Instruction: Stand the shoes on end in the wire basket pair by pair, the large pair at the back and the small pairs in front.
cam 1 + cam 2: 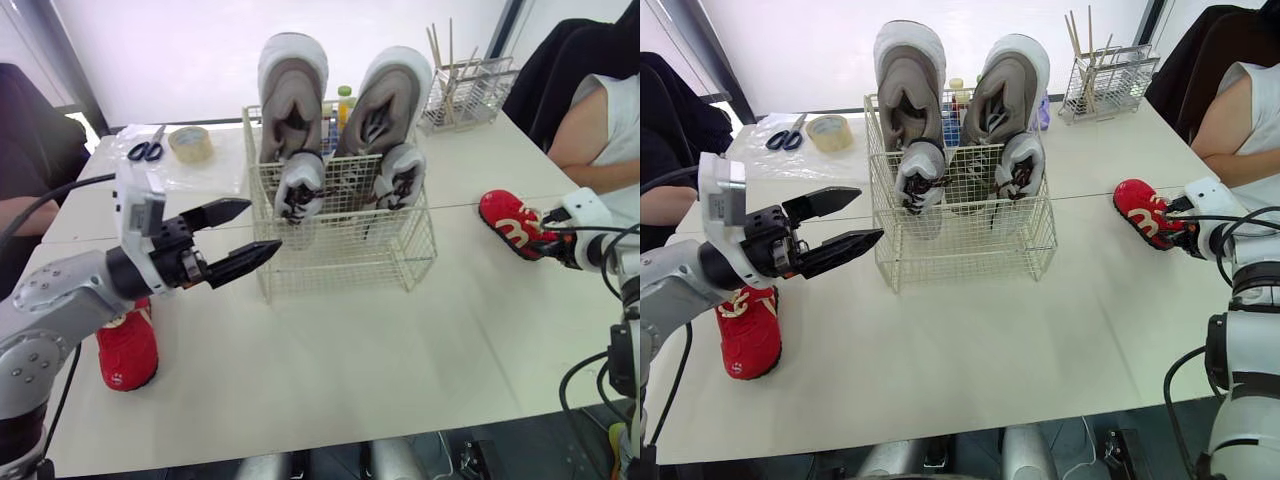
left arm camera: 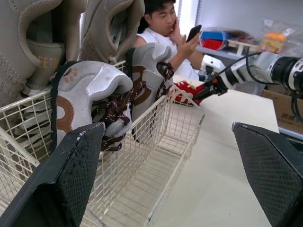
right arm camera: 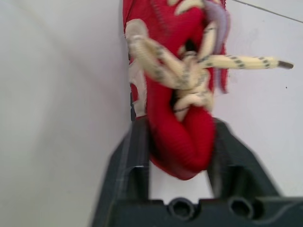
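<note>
The right tool (image 3: 179, 137) is clamped on a red shoe (image 1: 508, 221), apparently at its heel, on the worktop (image 1: 400, 350) right of the wire basket (image 1: 345, 262). The left tool (image 1: 264, 227) hangs with fingers (image 1: 225, 212) apart just left of the basket; the other red shoe (image 1: 127, 352) lies beneath that arm.

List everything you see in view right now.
wire basket: one, cream, table middle.
large shoes: two, grey-beige, upright, basket's back.
small shoes: two, grey, upright, basket's front.
left red shoe: one, red, table's left.
right red shoe: one, red, table's right.
scissors: one, blue-handled, far left.
tape roll: one, tan, beside scissors.
wire rack: one, silver, far right.
bottle: one, yellow, behind basket.
person: one, white top, seated right.
left tool: one, black, open, beside basket.
right tool: one, black, gripping right red shoe.
</note>
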